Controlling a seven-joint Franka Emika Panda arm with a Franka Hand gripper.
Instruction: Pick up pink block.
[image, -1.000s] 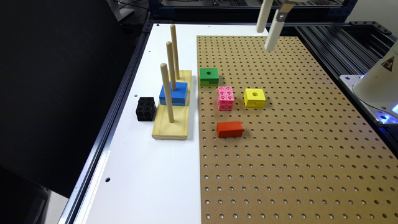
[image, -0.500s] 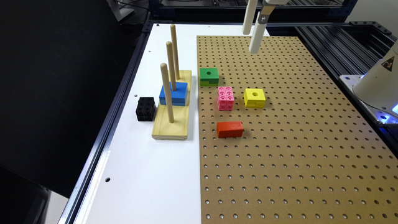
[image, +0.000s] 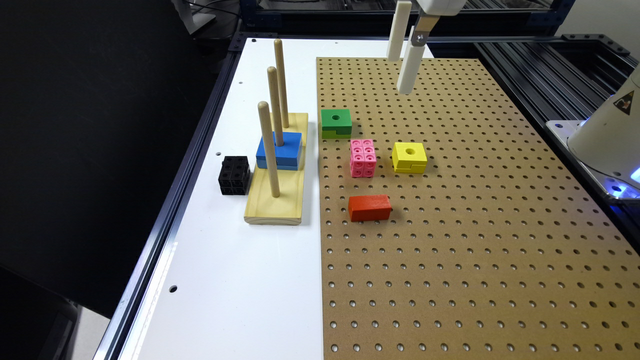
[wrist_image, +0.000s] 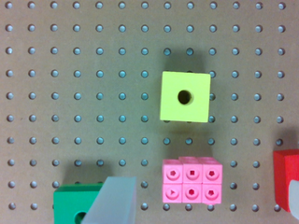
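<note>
The gripper (image: 404, 67) moved toward the exterior view's left, open, well above pink block (image: 363, 158).

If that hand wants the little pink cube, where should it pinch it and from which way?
Probably from straight above, pinching two opposite side faces of the pink block. It sits flat on the pegboard with its top free. The faces toward the green block and red block look roomiest; the yellow block stands closer beside it. The hand hangs high above.
</note>
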